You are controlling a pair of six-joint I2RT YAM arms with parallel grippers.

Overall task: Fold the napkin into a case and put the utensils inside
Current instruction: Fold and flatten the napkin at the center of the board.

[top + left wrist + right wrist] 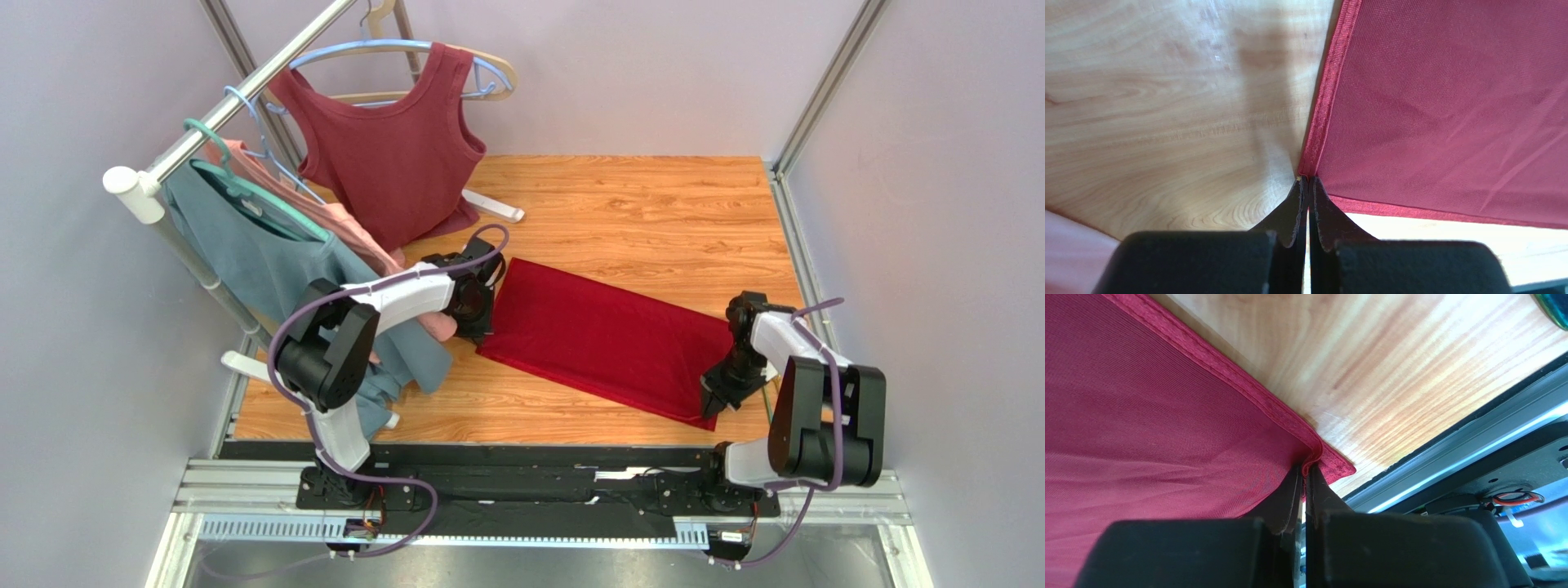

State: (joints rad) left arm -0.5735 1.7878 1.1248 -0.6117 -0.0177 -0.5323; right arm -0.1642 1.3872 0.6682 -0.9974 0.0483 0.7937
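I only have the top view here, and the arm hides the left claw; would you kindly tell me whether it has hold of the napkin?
Observer: Yes. In the left wrist view the left claw is shut right on a hemmed corner of the napkin.
Operator: Thank you. And how does the right claw sit on the cloth?
Observer: The right wrist view shows the right claw shut on the hem a little in from the corner, so the corner's tip pokes out past the fingertips.
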